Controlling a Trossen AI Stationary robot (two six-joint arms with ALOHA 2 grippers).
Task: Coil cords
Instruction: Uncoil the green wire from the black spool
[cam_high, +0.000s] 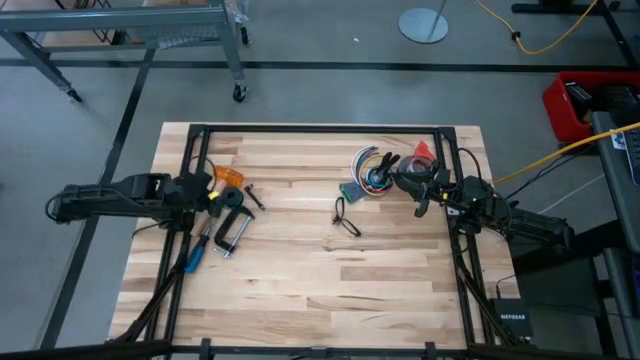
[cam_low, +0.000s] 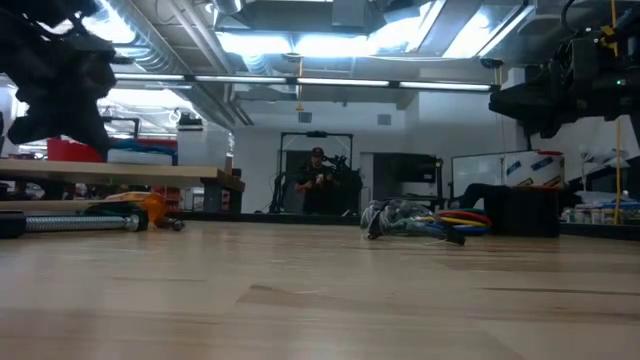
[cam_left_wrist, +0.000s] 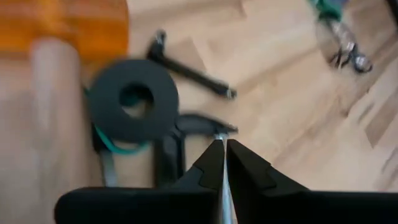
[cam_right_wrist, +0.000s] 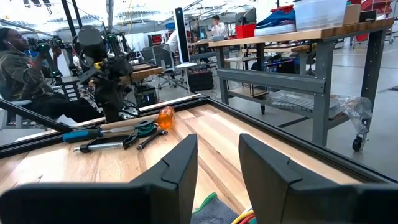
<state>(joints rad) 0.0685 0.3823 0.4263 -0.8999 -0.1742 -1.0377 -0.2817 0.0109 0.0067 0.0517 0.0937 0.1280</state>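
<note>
From the high view, the left gripper (cam_high: 207, 201) is seen at nine o'clock on the table (cam_high: 300, 290), by the clamp (cam_high: 232, 232). A small yellow piece (cam_high: 214, 196) there may belong to the cord, but a coil of coloured wires is seen by the right gripper. In the left wrist view, its fingers (cam_left_wrist: 249, 174) are pressed shut on nothing, so the coiling is judged barely begun. In the right wrist view, the right gripper (cam_right_wrist: 217, 168) is held open at two o'clock.

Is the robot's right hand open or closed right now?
Open. In its own wrist view the right hand's two dark fingers stand apart, with bare wooden table visible between them and nothing held.
</note>
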